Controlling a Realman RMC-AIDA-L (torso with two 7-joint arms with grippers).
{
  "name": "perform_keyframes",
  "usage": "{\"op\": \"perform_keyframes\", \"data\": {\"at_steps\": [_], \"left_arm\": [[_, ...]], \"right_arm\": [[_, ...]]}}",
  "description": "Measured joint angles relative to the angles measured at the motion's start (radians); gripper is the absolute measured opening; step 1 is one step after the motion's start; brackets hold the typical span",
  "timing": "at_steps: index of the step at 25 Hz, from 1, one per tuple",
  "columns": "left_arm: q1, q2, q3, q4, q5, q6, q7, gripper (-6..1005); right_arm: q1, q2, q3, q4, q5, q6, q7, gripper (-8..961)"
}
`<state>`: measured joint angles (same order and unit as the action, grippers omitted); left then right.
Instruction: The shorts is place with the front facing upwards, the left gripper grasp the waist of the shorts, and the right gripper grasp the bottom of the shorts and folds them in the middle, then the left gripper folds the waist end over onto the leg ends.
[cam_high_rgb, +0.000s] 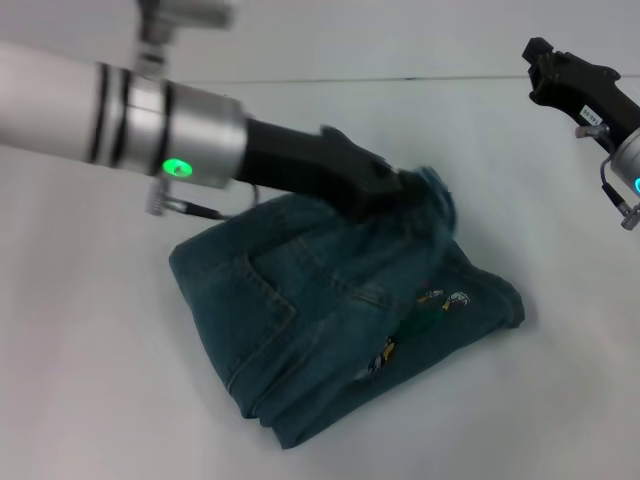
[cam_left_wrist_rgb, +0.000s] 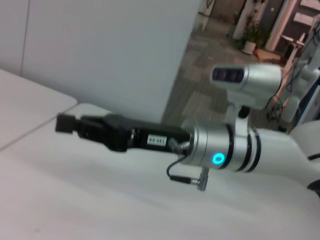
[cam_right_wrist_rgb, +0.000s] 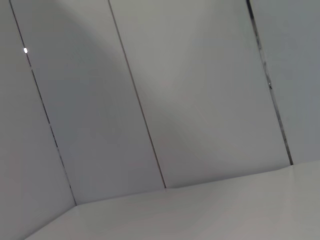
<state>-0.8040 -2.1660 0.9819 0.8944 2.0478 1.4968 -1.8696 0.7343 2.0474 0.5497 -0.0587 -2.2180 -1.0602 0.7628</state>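
The blue-green denim shorts (cam_high_rgb: 330, 330) lie folded on the white table (cam_high_rgb: 90, 380), with a back patch pocket (cam_high_rgb: 255, 295) and a small cartoon print (cam_high_rgb: 440, 298) facing up. My left gripper (cam_high_rgb: 405, 190) reaches in from the left over the shorts' far right part. It is shut on a raised, blurred bunch of denim (cam_high_rgb: 438, 200) that looks like the waist end. The leg ends seem to lie at the right edge (cam_high_rgb: 505, 300). My right gripper (cam_high_rgb: 540, 60) hangs high at the far right, away from the cloth, and also shows as the right gripper (cam_left_wrist_rgb: 65, 122) in the left wrist view.
White tabletop surrounds the shorts on all sides. A seam between two white tabletops runs behind them. The right wrist view shows only grey wall panels (cam_right_wrist_rgb: 150, 100) and a strip of table.
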Motion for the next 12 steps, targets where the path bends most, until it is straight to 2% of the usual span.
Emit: {"op": "perform_keyframes", "data": {"at_steps": [4,12], "left_arm": [[-0.008,0.000,0.120,-0.060,-0.056,-0.096,0.000,115],[-0.025,-0.006,0.227,-0.094,-0.128,-0.164,-0.009,141]], "right_arm": [[-0.008,-0.001,0.001,0.000,0.007,-0.005,0.001,33],[-0.007,-0.001,0.003,0.000,0.009,0.002,0.002,41]]}}
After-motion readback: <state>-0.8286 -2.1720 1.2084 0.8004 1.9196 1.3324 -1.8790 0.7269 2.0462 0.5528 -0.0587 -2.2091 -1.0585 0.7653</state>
